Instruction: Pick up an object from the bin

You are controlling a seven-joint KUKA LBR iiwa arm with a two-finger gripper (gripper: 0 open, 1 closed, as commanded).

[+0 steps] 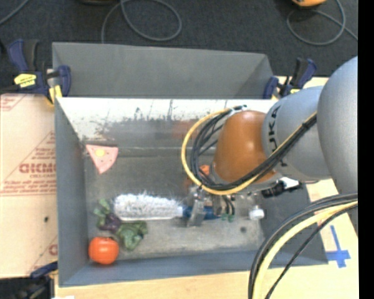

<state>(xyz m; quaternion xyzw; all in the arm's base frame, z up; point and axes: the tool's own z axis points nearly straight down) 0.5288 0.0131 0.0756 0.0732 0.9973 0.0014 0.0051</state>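
At the front middle of the bin: your gripper sits at the right end of the white knobbly roll
Grip: you cannot tell whether it is clenched
Handling: likely light, stiff; take it across its middle

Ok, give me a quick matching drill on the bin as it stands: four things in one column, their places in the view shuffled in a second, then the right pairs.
Things
1. pink triangular piece
2. white bumpy cylinder
3. orange-red ball
4. gripper

Places
A. bottom-left corner of the bin floor
B. right of centre, just off the cylinder's right end
C. upper left of the floor, apart from the rest
D. lying crosswise, just above the green leafy thing

Pairs: 1-C, 2-D, 3-A, 4-B
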